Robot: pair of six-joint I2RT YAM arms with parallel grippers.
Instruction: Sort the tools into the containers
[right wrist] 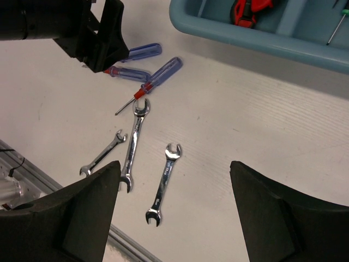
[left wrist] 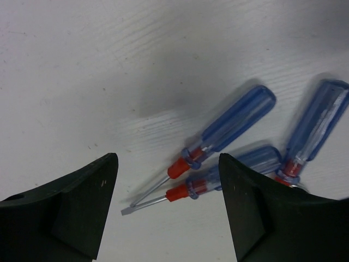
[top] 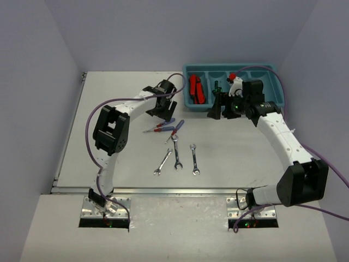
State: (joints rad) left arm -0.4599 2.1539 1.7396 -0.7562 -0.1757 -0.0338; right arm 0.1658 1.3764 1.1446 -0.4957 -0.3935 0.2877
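While the left gripper (top: pixel 162 113) hangs wide-jawed over the screwdrivers (top: pixel 166 126) mid-frame, the right gripper (top: pixel 217 111) gapes empty, upper right.

I am seeing a white table (top: pixel 109 158) carrying three groups. A teal tray (top: pixel 218 67) is sitting at the far right. Three blue-handled screwdrivers (right wrist: pixel 163 71) are lying bunched near the middle, handles pointing far-right. Three silver wrenches (top: pixel 176 153) are lying just nearer the bases, roughly parallel and apart, the middle one's far head reaching the screwdrivers
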